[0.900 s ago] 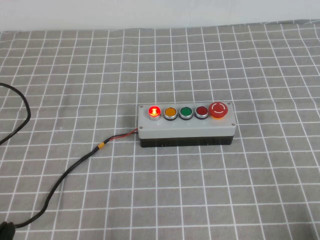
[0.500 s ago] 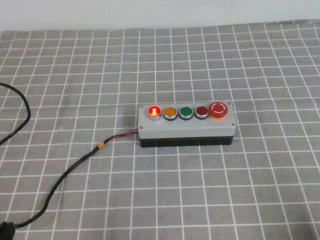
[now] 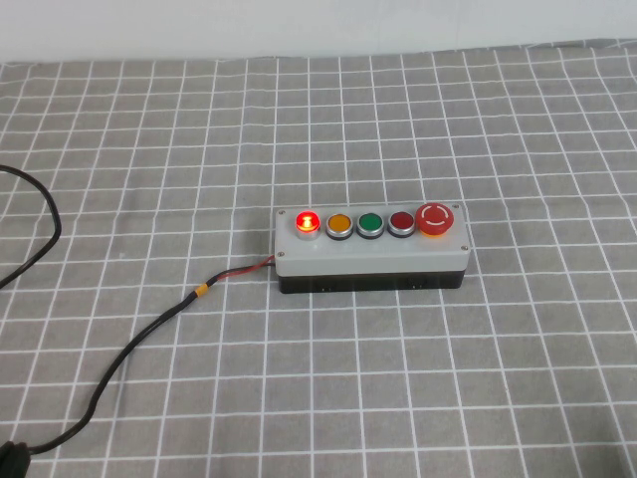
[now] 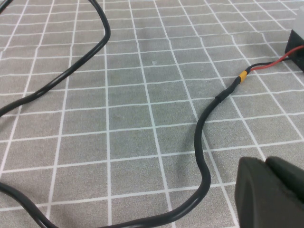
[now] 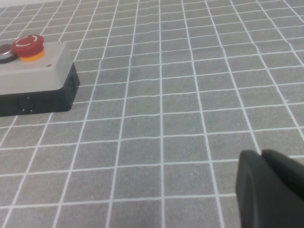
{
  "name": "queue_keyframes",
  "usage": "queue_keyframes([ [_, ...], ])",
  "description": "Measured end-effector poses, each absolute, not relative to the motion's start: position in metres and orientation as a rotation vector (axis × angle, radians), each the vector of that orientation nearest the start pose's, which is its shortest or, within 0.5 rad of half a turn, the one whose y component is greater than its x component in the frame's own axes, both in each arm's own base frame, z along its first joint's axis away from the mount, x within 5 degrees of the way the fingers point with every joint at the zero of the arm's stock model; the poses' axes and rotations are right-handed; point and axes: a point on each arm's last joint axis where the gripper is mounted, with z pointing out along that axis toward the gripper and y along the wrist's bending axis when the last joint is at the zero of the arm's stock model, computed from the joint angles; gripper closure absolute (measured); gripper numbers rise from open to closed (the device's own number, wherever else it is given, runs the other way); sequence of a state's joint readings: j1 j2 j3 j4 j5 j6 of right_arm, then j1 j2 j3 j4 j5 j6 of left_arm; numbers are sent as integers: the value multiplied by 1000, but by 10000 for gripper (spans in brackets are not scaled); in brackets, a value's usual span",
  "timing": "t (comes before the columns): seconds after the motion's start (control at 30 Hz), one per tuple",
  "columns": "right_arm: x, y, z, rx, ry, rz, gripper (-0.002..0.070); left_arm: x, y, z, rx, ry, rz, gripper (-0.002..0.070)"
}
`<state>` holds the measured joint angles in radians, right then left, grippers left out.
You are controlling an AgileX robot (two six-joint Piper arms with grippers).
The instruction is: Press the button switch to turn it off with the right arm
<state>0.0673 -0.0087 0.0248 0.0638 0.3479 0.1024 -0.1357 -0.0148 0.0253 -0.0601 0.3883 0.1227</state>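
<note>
The button switch (image 3: 370, 249), a light grey box on a black base, lies mid-table in the high view. Its red lamp (image 3: 308, 221) glows, followed in a row by the yellow, green and dark red buttons and the orange-red mushroom button (image 3: 436, 218). Only the tip of my left gripper shows in the high view. In the right wrist view my right gripper (image 5: 261, 154) is shut and empty, hovering low over the cloth well away from the box (image 5: 33, 76) and its mushroom button (image 5: 27, 45). My left gripper (image 4: 265, 161) is shut beside the black cable (image 4: 204, 142).
A grey cloth with a white grid (image 3: 478, 378) covers the table. The black cable (image 3: 149, 334) runs from the box's left end toward the near left corner, and a second loop of it (image 3: 45, 224) lies at the left edge. A white wall borders the far side.
</note>
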Motion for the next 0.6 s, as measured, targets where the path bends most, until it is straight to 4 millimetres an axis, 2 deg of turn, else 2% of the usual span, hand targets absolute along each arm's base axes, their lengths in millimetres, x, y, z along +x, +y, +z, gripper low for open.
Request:
queue_keyframes([
  [0.23,54,5,180,73,1787,182,692,51,-9,171,206,1871,-68,678],
  [0.6,55,3,216,76,1376,191,692,51,-9,171,206,1871,-68,678],
])
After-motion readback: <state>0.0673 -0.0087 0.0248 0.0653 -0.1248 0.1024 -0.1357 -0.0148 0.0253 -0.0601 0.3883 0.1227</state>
